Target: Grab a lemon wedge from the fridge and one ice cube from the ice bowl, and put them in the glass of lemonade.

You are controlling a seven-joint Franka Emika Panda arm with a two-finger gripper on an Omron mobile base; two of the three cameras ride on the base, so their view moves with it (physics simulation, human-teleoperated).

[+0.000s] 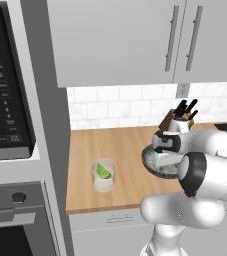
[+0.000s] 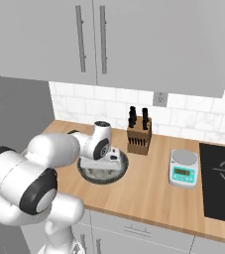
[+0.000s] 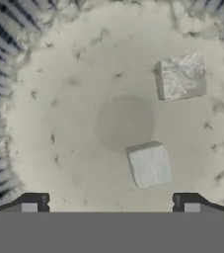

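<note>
Claw [image 3: 110,201] spread is at its widest, and nothing is grasped between the two dark fingertips [image 3: 34,201]. Directly beneath the claw, the ice bowl [image 3: 15,104] is seen from above, with its ribbed wall and pale speckled floor. Two ice cubes are contained in it: the nearer ice cube [image 3: 149,164] is located just ahead of the claw, offset toward one fingertip and untouched; the farther ice cube [image 3: 181,77] is located beyond it, apart from the first. Off to the left of the claw on the wooden counter [image 1: 125,145], the glass of lemonade [image 1: 103,176] is positioned upright, well apart from the bowl, with the lemon wedge [image 1: 103,171] inside it.
</note>
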